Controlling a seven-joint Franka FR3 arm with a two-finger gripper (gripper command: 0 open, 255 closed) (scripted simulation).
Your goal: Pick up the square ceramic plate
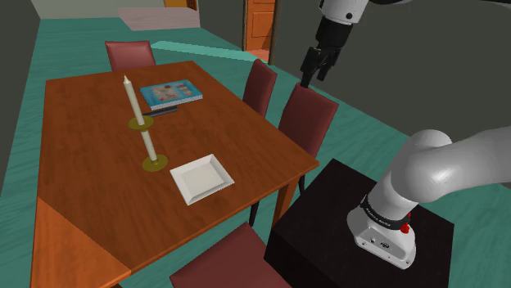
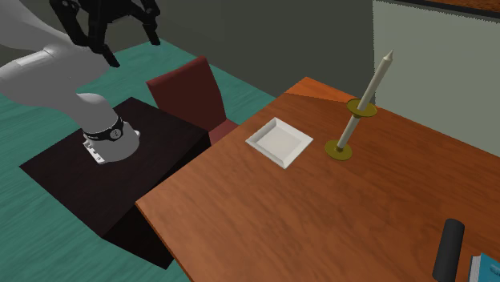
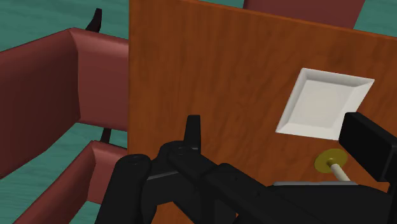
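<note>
High over the chairs [image 1: 309, 121], I see my gripper [image 1: 314, 72] spread wide (holding nothing), well apart from the white square plate [image 1: 201, 179].

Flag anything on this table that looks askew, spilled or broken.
Nothing is plainly wrong. The square white plate lies flat and whole near the edge of the table. The candle appears to lean in the exterior views, yet that may be camera perspective; I cannot tell.
</note>
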